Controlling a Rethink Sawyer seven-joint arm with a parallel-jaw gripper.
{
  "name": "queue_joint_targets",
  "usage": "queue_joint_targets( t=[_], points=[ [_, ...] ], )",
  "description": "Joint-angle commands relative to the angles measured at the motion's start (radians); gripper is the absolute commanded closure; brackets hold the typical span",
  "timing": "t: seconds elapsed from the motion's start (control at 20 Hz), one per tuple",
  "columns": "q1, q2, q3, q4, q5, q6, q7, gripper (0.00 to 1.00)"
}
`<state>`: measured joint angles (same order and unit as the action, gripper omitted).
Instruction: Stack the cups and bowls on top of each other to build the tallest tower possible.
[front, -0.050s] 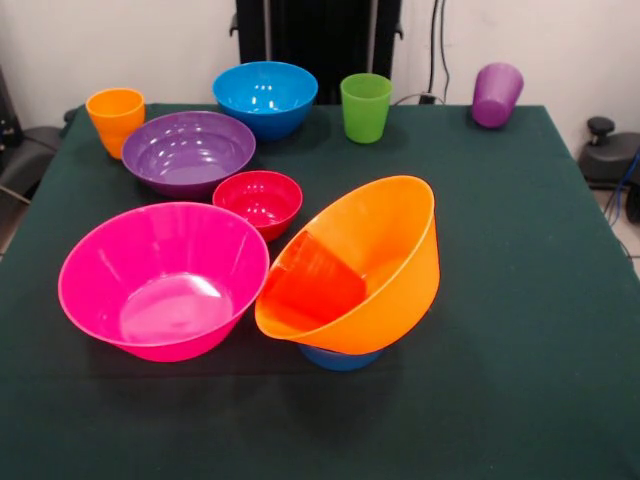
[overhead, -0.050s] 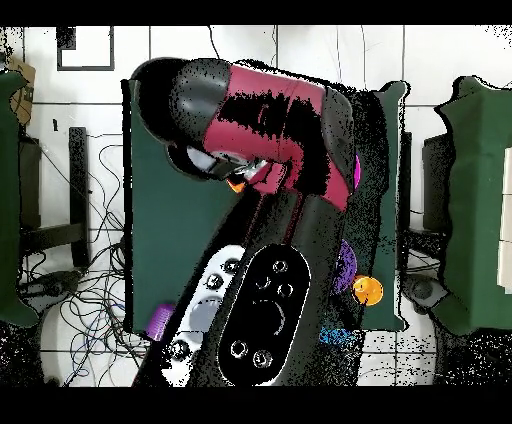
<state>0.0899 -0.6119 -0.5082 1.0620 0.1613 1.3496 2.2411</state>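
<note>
I cannot tell from either view how far open the claw is or whether it has hold of anything. From overhead mostly the red and black arm is seen, lying across the middle of the dark green table.

In the front view, the tower stands near the table's middle. The small light-blue plastic bowl is its base, and the large shiny orange bowl sits on it, tipped steeply with its mouth towards the left. The translucent red-orange cup lies inside against the lower wall.

The large pink bowl sits just beside the tower on the left, rims nearly touching. The small red bowl sits behind the two, close to the medium purple bowl.

Along the far edge stand the yellow-orange cup, the medium blue bowl and the green cup. The purple cup sits tilted near the far right corner.

Open cloth lies right of the tower and along the near edge.
</note>
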Motion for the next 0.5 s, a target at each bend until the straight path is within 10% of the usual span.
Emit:
queue_joint_targets(
  t=[0.05, 0.5],
  points=[
    [0.027, -0.019, 0.137, 0.187, -0.146, -0.165, -0.221, 0.00],
    [-0.024, -0.013, 0.243, 0.223, -0.209, -0.291, -0.306, 0.00]
  ],
)
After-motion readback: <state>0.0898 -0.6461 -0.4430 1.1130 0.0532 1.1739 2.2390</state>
